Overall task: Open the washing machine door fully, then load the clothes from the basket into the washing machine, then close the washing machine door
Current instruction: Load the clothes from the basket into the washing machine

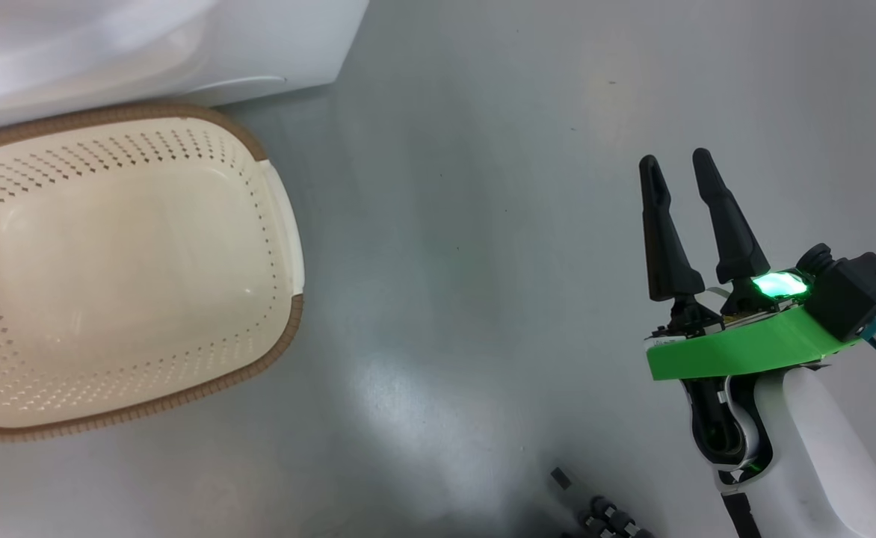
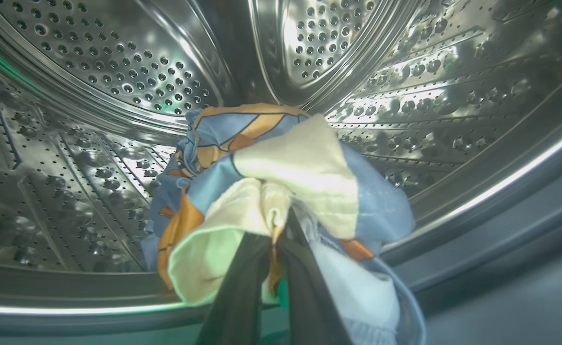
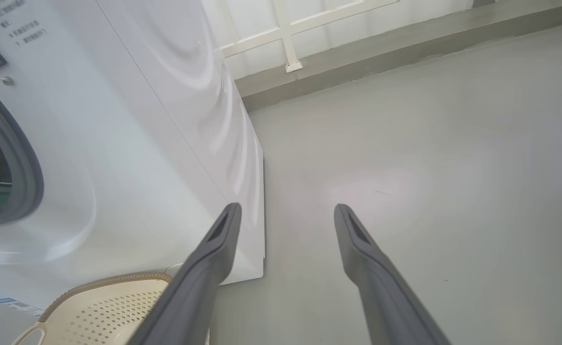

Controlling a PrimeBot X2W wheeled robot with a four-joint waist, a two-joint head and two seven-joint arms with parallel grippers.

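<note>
My left gripper reaches into the steel drum of the washing machine, shut on a bundle of clothes in light blue, orange and cream that hangs from its fingertips just above the drum's lip. On the floor before the white machine stands the cream basket, with nothing in it; its rim also shows in the right wrist view. My right gripper hovers open over bare floor to the right of the basket, holding nothing. The washing machine door is out of view.
Grey floor stretches between basket and right arm. The machine's grey rubber ring shows at the far left. Behind the machine runs a low ledge with a white window frame. Dark parts of my base sit at the bottom.
</note>
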